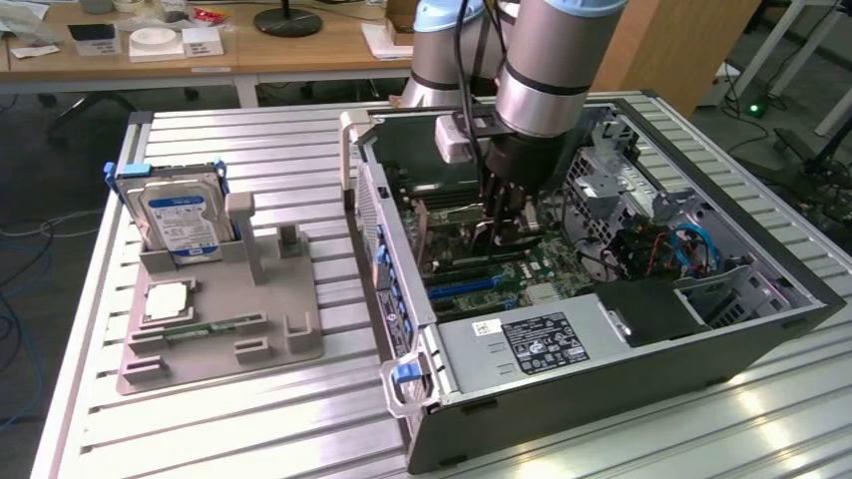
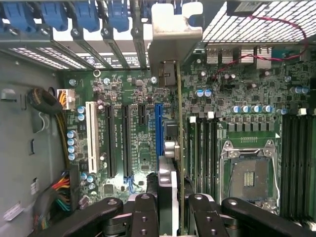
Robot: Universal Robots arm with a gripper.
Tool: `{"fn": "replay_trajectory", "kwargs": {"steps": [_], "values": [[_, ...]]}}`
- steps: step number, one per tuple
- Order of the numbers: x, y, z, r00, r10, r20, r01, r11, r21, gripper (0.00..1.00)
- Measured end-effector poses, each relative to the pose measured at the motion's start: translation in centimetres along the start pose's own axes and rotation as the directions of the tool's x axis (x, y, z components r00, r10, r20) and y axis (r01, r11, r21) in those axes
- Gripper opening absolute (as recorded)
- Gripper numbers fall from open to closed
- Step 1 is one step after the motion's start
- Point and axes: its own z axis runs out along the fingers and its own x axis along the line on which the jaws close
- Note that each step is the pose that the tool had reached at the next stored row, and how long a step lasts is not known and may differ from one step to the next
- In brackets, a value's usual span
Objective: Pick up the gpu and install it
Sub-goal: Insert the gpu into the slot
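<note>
My gripper [image 2: 173, 217] is shut on the gpu [image 2: 170, 163], which I see edge-on as a thin card running away from the fingers [image 2: 145, 215]. Its silver end bracket [image 2: 175, 29] reaches the row of rear slot openings in the case. The card stands upright over the green motherboard [image 2: 123, 98], lined up alongside the long blue slot [image 2: 158, 128]. Whether its edge touches the slot I cannot tell. In the exterior view the gripper [image 1: 513, 228] is lowered inside the open computer case [image 1: 745, 329], above the board's middle.
A CPU socket [image 2: 247, 173] and memory slots [image 2: 202, 143] lie beside the card. Left of the case, a grey holder [image 1: 266, 344] carries a silver hard drive [image 1: 180, 225], a small chip [image 1: 167, 299] and a narrow green memory stick [image 1: 213, 327]. Cables and the power supply [image 1: 533, 344] crowd the case.
</note>
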Motion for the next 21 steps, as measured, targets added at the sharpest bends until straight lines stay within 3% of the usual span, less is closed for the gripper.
{"fn": "replay_trajectory", "kwargs": {"steps": [8,21], "values": [[0.27,0.15,0.59,1.0,0.0,-0.0004,0.0,1.0,-0.0002,0.28],[0.61,0.27,0.71,1.0,0.0,-0.0002,0.0,1.0,0.0,0.28]]}}
